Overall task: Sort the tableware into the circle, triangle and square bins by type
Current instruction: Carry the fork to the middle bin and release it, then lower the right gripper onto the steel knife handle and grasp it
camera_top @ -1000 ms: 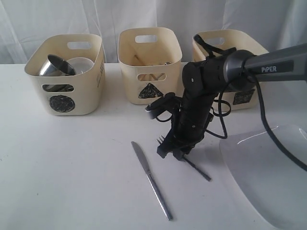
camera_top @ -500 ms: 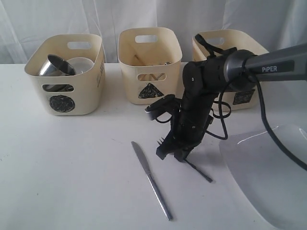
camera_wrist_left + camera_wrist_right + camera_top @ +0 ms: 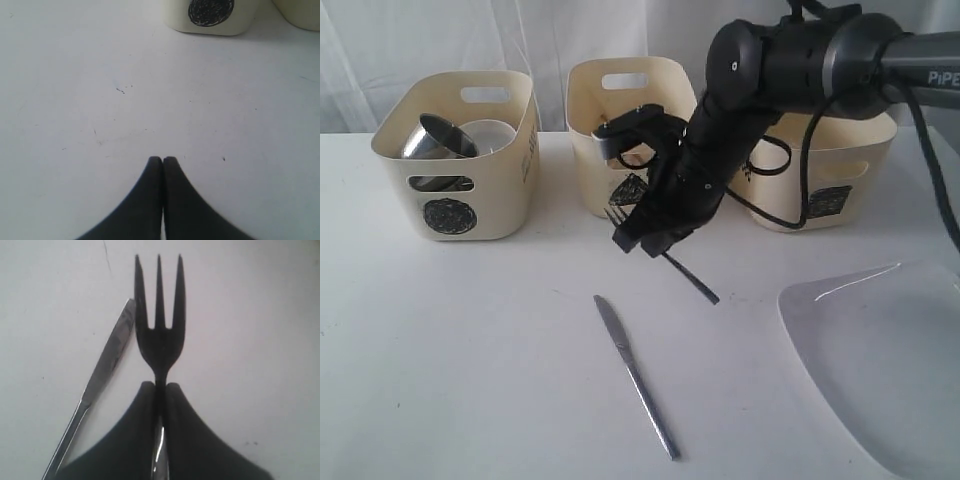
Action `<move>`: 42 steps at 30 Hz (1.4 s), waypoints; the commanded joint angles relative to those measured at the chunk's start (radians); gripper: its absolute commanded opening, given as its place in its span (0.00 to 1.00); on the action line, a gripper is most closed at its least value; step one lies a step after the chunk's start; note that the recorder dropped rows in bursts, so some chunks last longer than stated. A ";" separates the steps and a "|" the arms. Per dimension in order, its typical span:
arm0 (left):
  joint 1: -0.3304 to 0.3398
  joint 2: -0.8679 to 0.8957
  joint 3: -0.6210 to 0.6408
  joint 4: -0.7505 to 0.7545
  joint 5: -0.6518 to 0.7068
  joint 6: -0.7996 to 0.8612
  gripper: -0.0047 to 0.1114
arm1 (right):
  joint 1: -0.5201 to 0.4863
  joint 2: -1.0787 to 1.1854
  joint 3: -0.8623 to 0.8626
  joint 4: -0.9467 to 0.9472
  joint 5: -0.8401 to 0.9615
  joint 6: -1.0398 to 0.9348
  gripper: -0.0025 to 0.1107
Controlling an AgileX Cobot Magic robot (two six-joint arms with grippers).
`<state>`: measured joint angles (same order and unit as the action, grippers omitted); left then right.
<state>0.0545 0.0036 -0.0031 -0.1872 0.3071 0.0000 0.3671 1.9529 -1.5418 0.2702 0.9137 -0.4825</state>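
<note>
As right claw (image 3: 160,386) grips fork (image 3: 159,335), knife (image 3: 636,375) lies flat; left claw (image 3: 163,160) closed

On the white counter (image 3: 470,350) stand three cream plastic bins in a row: the circle-marked bin (image 3: 510,190) on the left, the triangle-marked bin (image 3: 585,150) in the middle and the square-marked bin (image 3: 865,170) on the right. A tilted steel mug (image 3: 435,138) and a white bowl (image 3: 492,135) sit in the circle-marked bin. The black right pincer (image 3: 645,240) hangs in front of the triangle-marked bin, clamped on a slim steel fork (image 3: 692,282) whose handle slants down toward the counter. A steel table knife (image 3: 635,375) lies flat nearer the front edge, apart from the fork. A large white rounded-square plate (image 3: 880,370) rests at the right front corner.
</note>
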 commanded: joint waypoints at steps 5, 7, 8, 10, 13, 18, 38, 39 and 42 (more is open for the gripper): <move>-0.007 -0.004 0.003 -0.005 0.000 0.000 0.04 | -0.018 -0.086 -0.076 0.093 -0.099 -0.119 0.02; -0.007 -0.004 0.003 -0.005 0.000 0.000 0.04 | -0.019 -0.106 -0.083 0.097 -0.184 -0.124 0.02; -0.007 -0.004 0.003 -0.005 0.000 0.000 0.04 | -0.019 -0.111 -0.085 0.089 -0.231 -0.124 0.02; -0.007 -0.004 0.003 -0.005 0.000 0.000 0.04 | -0.022 -0.116 -0.088 0.089 -0.314 -0.124 0.02; -0.007 -0.004 0.003 -0.005 0.000 0.000 0.04 | -0.021 -0.116 -0.088 0.089 -0.444 -0.124 0.02; -0.007 -0.004 0.003 -0.005 0.000 0.000 0.04 | -0.021 -0.108 -0.088 0.089 -0.764 -0.124 0.02; -0.007 -0.004 0.003 -0.005 0.000 0.000 0.04 | -0.030 0.172 -0.109 0.086 -1.181 -0.116 0.39; -0.007 -0.004 0.003 -0.005 0.000 0.000 0.04 | -0.030 0.154 -0.109 0.100 -1.133 -0.116 0.39; -0.007 -0.004 0.003 -0.005 0.000 0.000 0.04 | -0.030 0.090 -0.109 0.107 -0.927 -0.116 0.39</move>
<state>0.0545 0.0036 -0.0031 -0.1872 0.3071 0.0000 0.3425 2.1074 -1.6427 0.3679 -0.1620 -0.5945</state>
